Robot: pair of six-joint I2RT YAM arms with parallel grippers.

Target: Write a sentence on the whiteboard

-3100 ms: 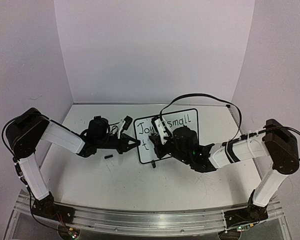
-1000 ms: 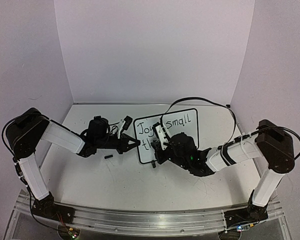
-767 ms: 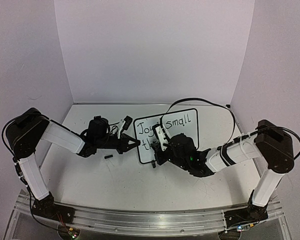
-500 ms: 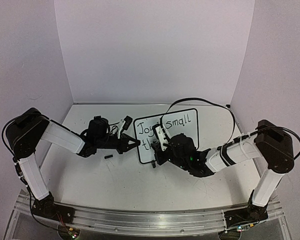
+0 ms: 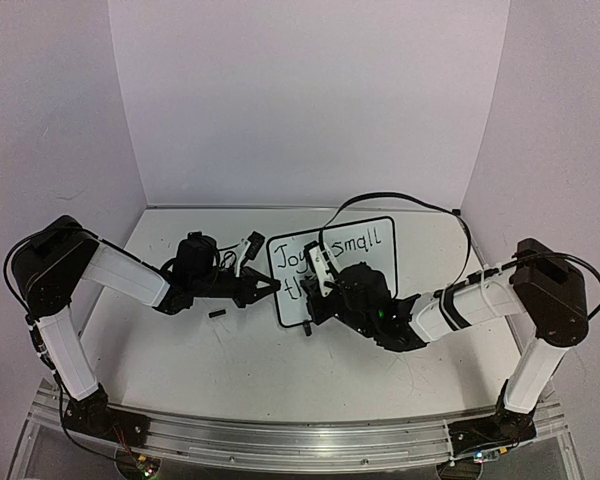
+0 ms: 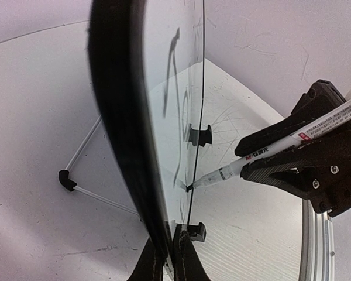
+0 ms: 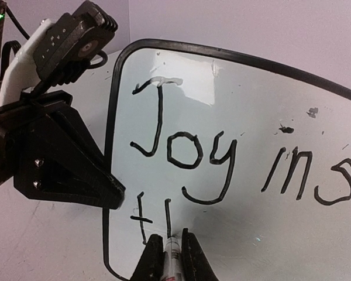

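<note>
I now hold my right gripper (image 7: 168,249) drawn back a touch from three seconds ago; just ahead of it, at the marker (image 6: 281,143) tip, the sentence (image 7: 228,161) has a new upright stroke after the "t".

Black-framed whiteboard (image 7: 234,93) standing upright, sentence (image 7: 190,153) unfinished, "Joy in small" above, "t" plus one stroke below

A: How far does the sentence (image 7: 222,161) read from the right wrist?
B: "Joy ins" — then the right edge cuts it. The marker (image 7: 171,257) in the right claw (image 7: 171,239) runs off the bottom.
A: From above?
B: The right arm (image 5: 460,300) covers part of the whiteboard beside the short lower line. From the left wrist the board stands edge-on, near frame blurred — lettering unreadable.
</note>
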